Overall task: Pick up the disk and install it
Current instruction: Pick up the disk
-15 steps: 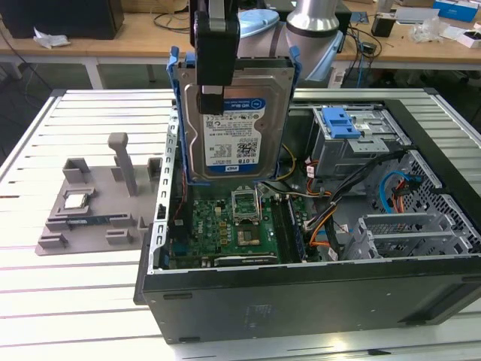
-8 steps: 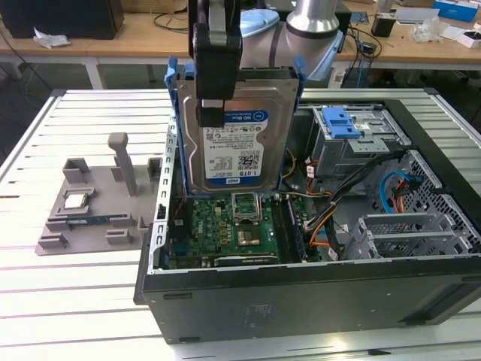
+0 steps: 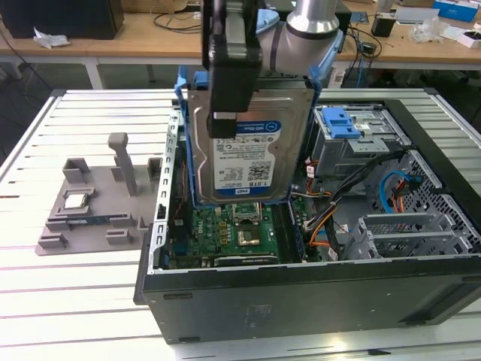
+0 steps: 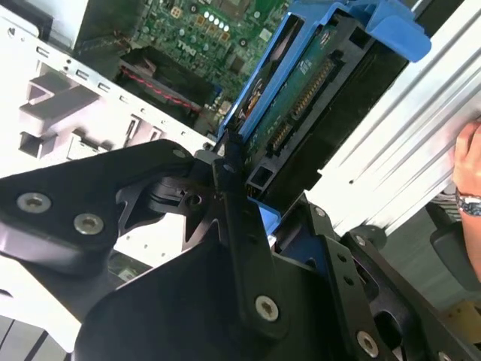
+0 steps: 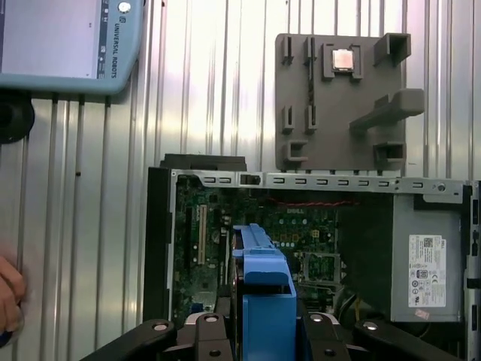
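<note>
The disk (image 3: 252, 150), a silver drive with a blue-and-white label and blue carrier rails, hangs upright above the open computer case (image 3: 301, 289). My gripper (image 3: 225, 113) comes down from above and is shut on the disk, with one black finger across its labelled face. In the second wrist view the disk (image 4: 301, 98) is seen edge-on with its connector showing, clamped between the black fingers (image 4: 234, 199). In the first wrist view the blue carrier (image 5: 263, 286) sits between the fingers (image 5: 210, 331), over the motherboard.
A drive bay with a blue latch (image 3: 338, 124) sits in the case, toward the exterior view's right. On the exterior view's left, a grey fixture tray (image 3: 90, 226) holds a small square chip (image 3: 75, 200). A person's hand (image 4: 470, 162) rests on the ribbed table. A pendant (image 5: 68, 45) lies nearby.
</note>
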Available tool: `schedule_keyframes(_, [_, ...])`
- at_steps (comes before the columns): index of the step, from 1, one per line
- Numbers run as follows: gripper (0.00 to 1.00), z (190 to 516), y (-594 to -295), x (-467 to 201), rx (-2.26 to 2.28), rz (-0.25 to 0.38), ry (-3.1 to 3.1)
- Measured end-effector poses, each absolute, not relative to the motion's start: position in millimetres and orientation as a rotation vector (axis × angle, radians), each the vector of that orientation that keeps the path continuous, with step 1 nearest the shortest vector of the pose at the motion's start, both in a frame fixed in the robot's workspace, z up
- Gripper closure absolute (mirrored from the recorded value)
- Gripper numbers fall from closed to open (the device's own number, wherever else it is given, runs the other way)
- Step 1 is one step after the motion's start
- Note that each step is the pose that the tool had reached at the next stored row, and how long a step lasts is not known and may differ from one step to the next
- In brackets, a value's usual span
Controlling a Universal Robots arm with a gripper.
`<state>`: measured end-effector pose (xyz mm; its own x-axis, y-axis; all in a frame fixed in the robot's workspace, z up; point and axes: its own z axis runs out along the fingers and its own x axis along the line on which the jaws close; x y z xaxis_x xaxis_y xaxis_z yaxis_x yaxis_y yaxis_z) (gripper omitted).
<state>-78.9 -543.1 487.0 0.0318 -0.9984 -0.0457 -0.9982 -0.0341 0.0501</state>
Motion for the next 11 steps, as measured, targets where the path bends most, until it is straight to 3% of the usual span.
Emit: schedule_keyframes(11, [0.63,487,-546,-43,2.252,-0.109,-2.179])
